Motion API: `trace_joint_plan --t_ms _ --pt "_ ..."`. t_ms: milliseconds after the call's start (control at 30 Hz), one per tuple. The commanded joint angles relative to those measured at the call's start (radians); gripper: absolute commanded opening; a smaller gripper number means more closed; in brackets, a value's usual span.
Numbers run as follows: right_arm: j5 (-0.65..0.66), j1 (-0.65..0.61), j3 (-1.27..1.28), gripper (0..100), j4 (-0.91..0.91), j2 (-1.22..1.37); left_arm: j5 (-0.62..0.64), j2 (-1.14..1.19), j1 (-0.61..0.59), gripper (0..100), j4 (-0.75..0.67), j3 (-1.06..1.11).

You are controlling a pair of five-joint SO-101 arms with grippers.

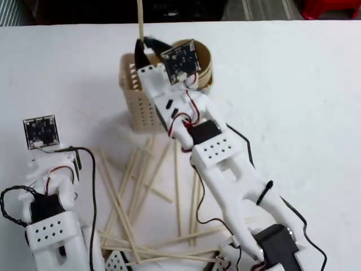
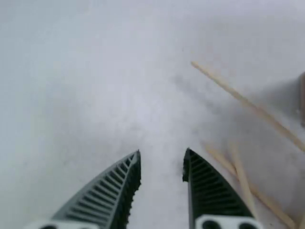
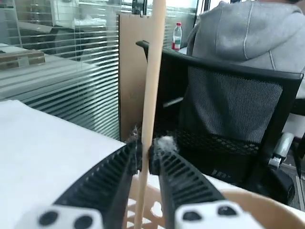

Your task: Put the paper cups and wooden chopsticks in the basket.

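Right gripper clamps an upright chopstick over the basket — paper cup beside it; left gripper has jaws apart, near loose chopsticks.

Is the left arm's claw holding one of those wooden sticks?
No, the left gripper is open with nothing in it; the chopsticks nearby lie loose on the table.

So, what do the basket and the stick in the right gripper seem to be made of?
The basket is probably plastic, cream and matte; its walls are a moulded grid of small holes. The chopstick in the right gripper looks like bare wood or bamboo: pale tan, dull, no gloss of varnish.
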Motion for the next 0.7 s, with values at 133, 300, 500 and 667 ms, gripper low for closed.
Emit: trace_joint_plan --t_ms 133,300,500,667 --pt "0.006 0.013 -0.031 15.5 0.193 -0.039 -0.009 -0.016 -0.01 16 -0.025 0.0" --pt "0.005 0.002 -0.11 15.5 0.535 -0.196 -0.009 -0.016 -0.01 16 -0.025 0.0" --pt "0.012 -0.047 -0.183 15.5 0.947 -0.325 -0.009 -0.016 -0.01 16 -0.025 0.0" --pt "0.005 -0.105 -0.16 15.5 1.15 -0.314 -0.009 -0.016 -0.01 16 -0.025 0.0"
